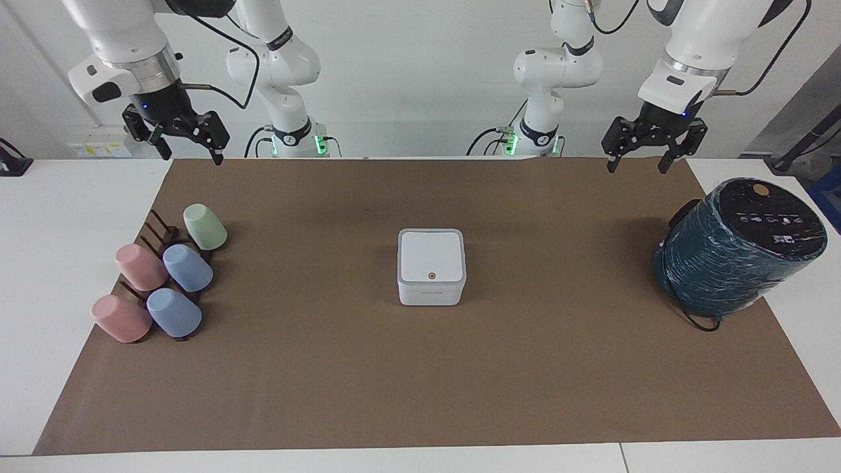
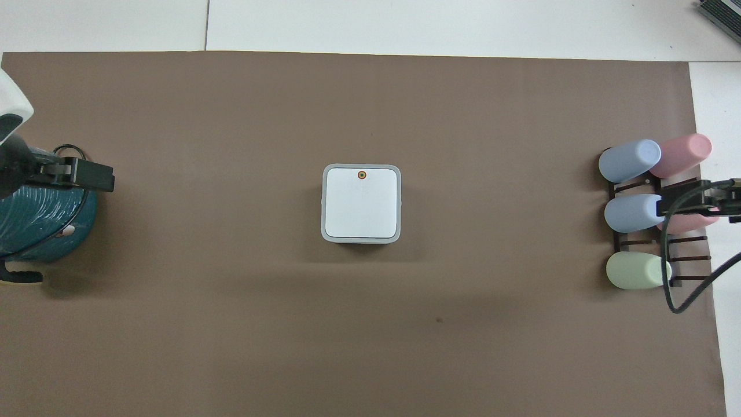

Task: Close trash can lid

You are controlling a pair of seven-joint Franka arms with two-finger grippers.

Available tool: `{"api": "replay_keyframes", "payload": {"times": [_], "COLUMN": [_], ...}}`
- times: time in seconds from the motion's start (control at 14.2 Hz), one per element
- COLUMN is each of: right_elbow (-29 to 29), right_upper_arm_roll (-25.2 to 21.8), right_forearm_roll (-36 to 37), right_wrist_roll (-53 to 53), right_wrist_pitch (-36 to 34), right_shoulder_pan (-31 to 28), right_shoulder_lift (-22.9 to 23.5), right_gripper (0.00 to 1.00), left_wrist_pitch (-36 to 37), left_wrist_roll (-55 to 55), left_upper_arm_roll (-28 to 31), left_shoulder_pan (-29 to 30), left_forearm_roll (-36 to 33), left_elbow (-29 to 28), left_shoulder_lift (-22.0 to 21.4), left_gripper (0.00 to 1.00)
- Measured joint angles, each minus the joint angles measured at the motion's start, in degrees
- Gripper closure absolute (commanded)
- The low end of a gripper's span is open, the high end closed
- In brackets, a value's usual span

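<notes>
With the lid already flat on the can, both spread-fingered, empty grippers risk knocking it by needlessly pressing.

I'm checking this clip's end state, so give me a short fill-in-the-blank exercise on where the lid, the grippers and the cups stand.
1. The lid lies ____ on the trash can.
2. The orange dot sits on the lid's edge ____ from the robots.
3. The left gripper and right gripper are both raised with fingers ____.
4. The rack holds ____ cups.

Missing words: shut (flat); farthest; open; five
</notes>
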State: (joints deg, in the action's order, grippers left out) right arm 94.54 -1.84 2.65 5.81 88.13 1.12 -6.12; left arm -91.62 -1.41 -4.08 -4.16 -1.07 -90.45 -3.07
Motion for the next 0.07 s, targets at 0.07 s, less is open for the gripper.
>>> {"api": "replay_keyframes", "payload": {"times": [0.07], "right_elbow": [0.0], "right_upper_arm_roll": [0.0], "right_forearm_roll": [0.0], "right_wrist_roll": [0.0], "right_wrist_pitch": [0.0], "right_shoulder_pan": [0.0], "right_shoulder_lift": [0.0], "right_gripper": [0.00], "left_wrist_pitch": [0.0], "left_wrist_roll": [0.0], "left_upper_arm_roll": [0.0], "left_shoulder_pan": [0.0], "left_forearm_roll": [0.0], "left_elbow": [-0.1], "left_shoulder_lift": [0.0], "left_gripper": [0.00]}}
